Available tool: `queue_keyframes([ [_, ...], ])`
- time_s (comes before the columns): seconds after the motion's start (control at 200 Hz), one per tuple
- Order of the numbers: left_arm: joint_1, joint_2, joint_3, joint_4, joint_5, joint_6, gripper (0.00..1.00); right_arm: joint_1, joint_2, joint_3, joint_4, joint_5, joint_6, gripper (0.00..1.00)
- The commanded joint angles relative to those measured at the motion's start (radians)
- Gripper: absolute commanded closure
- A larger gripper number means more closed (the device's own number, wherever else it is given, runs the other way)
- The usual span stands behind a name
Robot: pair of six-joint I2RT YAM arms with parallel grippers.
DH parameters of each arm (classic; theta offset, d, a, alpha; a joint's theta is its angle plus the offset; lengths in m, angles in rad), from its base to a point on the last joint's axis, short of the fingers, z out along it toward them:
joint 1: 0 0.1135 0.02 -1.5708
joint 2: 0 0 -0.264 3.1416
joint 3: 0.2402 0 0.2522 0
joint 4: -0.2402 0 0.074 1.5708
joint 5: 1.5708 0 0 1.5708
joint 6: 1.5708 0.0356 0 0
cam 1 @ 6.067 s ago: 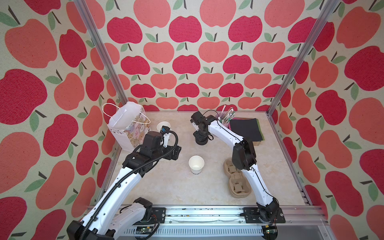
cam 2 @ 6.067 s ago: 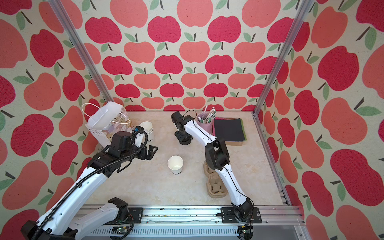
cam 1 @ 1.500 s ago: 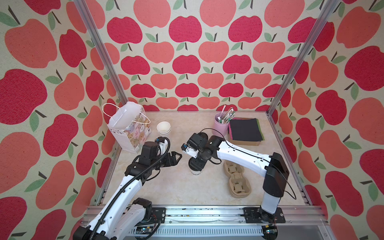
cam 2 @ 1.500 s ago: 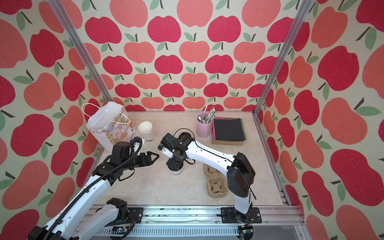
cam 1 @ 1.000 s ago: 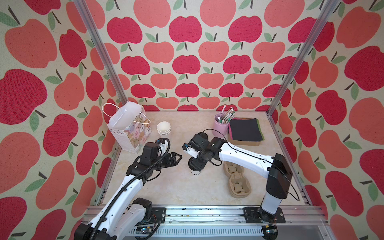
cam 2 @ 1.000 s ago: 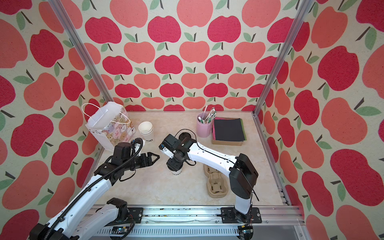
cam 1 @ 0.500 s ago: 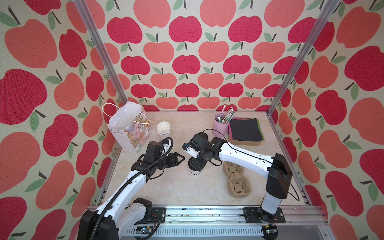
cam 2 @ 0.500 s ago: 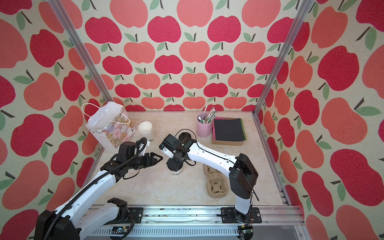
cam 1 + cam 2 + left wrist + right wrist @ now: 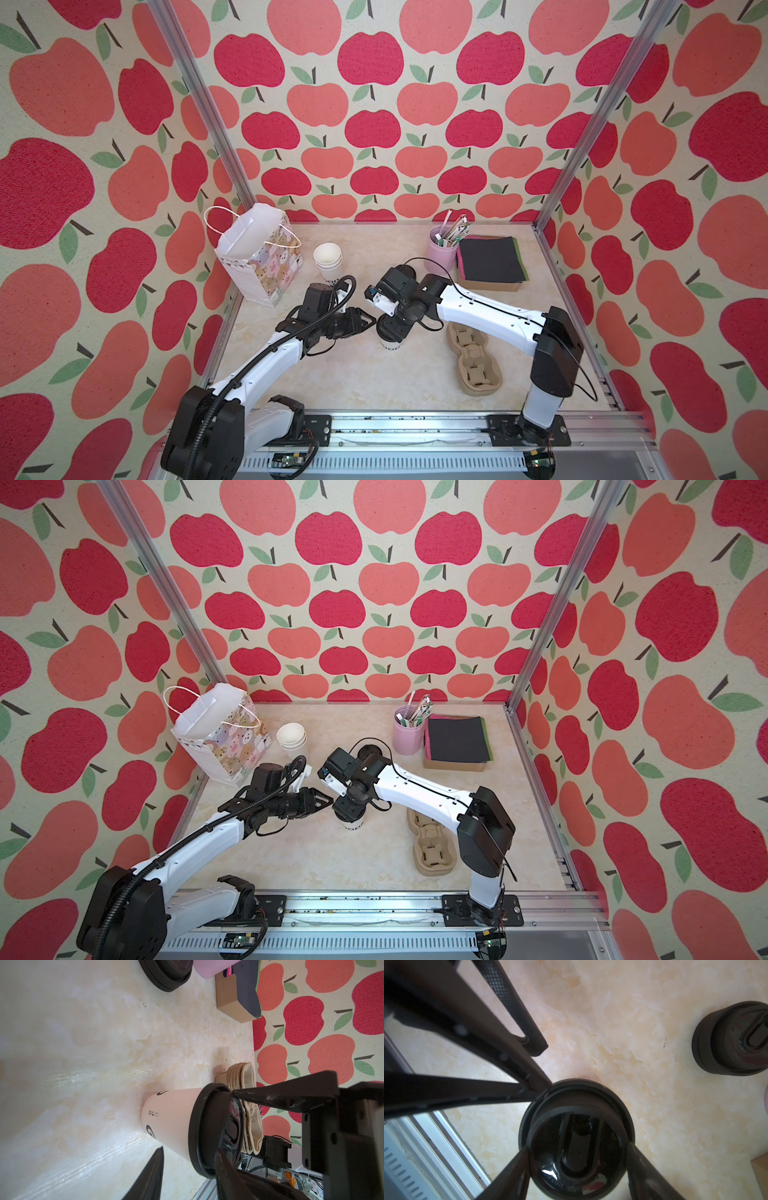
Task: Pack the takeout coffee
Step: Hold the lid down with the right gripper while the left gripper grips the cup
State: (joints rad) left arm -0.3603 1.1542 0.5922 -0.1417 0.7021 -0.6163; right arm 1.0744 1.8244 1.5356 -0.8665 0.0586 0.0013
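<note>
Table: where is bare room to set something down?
Free: front strip between left arm and cup carriers; back strip between white cup stack and pink cup. Crowded: centre, where left hand and right hand meet at lidded cup.

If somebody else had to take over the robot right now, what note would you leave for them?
Left claw: open, one fingertip touching the rim of the black lid.
Right claw: shut on that lid from above.
Lettered cup: upright mid-table, lid on top.
Done: cup lidded; can't tell whether it's fully snapped down.
Left: release, then pack the cup, probably into the cup carrier or gift bag; neither holds it yet.
</note>
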Motion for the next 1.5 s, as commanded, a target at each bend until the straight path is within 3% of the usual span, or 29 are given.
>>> queue_keyframes([
  [0.0,-0.014,0.024,0.000,0.040,0.029,-0.009,0.62,0.014,0.159,-0.093,-0.157,-0.102,0.025,0.30],
  [0.27,-0.030,0.060,0.004,0.039,0.018,-0.009,0.68,0.015,0.159,-0.094,-0.154,-0.106,0.025,0.30],
  [0.53,-0.055,0.086,0.041,-0.136,-0.122,0.049,0.77,0.016,0.161,-0.091,-0.154,-0.108,0.028,0.30],
  [0.91,-0.078,0.100,0.021,-0.196,-0.189,0.046,0.78,0.017,0.162,-0.112,-0.151,-0.115,0.035,0.30],
  [1.496,-0.040,-0.120,0.086,-0.072,-0.089,0.017,0.57,0.018,0.157,-0.114,-0.141,-0.115,0.034,0.30],
])
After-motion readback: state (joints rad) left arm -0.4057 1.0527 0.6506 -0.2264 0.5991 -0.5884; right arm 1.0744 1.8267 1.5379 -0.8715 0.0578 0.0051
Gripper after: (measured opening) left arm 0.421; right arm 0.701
